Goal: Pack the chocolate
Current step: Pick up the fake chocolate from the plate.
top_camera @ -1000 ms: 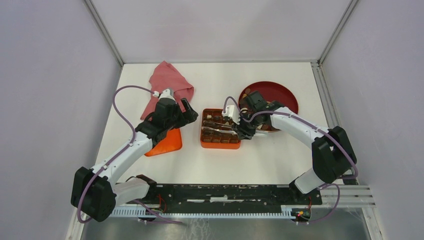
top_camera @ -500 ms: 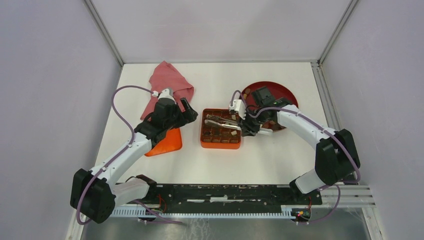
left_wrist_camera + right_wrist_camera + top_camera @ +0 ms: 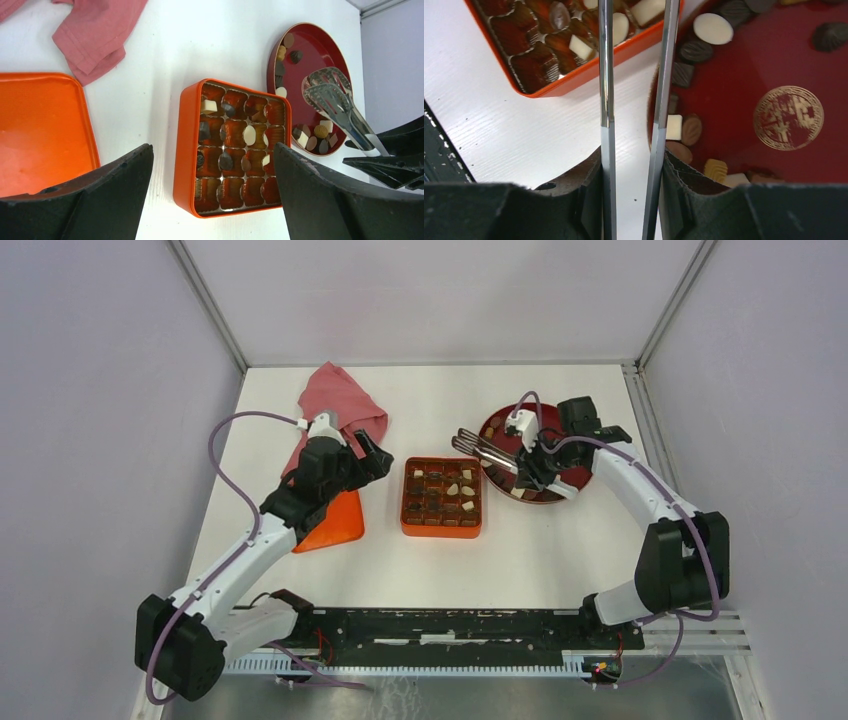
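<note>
The orange gridded box [image 3: 441, 532] lies mid-table, with several chocolate pieces [image 3: 249, 135] in its cells. More chocolate [image 3: 521, 492] lies on the dark red plate [image 3: 572, 428] to its right. My right gripper [image 3: 537, 466] hovers over the plate's left part, shut on metal tongs [image 3: 484, 449]. The tongs point left, over the plate's rim beside the box, and I see nothing between their tips [image 3: 324, 86]. In the right wrist view the tong arms [image 3: 606, 75] run up from my gripper [image 3: 631, 162], past chocolate [image 3: 712, 28] on the plate [image 3: 744, 80]. My left gripper [image 3: 366, 454] stands open left of the box [image 3: 182, 150].
The orange lid [image 3: 337, 523] lies flat under my left arm, left of the box. A red cloth [image 3: 336, 408] is crumpled at the back left. Grey walls close in the table on three sides.
My right arm has swung the tongs from over the box back to the right, above the plate's left edge. The left arm has shifted only slightly.
</note>
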Motion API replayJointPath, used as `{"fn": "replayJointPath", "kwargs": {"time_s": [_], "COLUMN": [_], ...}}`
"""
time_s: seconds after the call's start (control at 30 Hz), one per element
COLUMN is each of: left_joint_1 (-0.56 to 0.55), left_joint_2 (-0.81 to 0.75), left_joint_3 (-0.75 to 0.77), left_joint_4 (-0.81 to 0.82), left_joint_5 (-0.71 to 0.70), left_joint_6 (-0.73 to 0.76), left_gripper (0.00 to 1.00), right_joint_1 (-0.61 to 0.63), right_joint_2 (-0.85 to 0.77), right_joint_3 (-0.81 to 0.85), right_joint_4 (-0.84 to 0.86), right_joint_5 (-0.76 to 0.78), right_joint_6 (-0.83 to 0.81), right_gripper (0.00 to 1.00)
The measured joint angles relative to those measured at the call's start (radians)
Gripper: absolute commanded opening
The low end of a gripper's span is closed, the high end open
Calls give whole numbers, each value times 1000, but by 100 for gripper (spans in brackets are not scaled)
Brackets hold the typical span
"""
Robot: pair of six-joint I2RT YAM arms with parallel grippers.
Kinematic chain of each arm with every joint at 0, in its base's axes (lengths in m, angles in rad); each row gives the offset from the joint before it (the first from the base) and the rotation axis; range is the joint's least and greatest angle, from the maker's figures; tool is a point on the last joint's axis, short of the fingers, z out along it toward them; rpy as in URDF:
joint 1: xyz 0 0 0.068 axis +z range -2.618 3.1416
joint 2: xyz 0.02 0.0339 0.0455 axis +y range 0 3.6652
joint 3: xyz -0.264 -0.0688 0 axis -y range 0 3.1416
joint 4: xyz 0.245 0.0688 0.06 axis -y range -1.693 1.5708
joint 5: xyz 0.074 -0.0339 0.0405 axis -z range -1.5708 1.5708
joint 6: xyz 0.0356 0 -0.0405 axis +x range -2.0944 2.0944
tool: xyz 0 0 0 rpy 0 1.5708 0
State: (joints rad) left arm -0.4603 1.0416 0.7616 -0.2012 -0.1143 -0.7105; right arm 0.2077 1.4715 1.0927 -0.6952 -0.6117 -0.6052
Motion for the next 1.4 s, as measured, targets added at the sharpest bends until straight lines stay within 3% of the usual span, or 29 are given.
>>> {"fn": "replayJointPath", "kwargs": {"time_s": [0.5, 1.17, 1.4], "left_joint_1": [0, 0, 0], "left_joint_2": [-43, -337, -357], "left_joint_3": [-19, -146, -146], "left_joint_4": [106, 48, 9], "left_joint_5": [-7, -30, -53], "left_joint_6": [-72, -165, -169], "left_gripper": [100, 99, 99], "right_joint_1": [-122, -170, -171], "right_joint_2": [31, 9, 16], "right_joint_3": [65, 48, 49], "right_joint_4": [10, 55, 54], "right_joint_5": [14, 57, 76], "right_joint_6": [45, 85, 80], "right_gripper": [41, 41, 41]}}
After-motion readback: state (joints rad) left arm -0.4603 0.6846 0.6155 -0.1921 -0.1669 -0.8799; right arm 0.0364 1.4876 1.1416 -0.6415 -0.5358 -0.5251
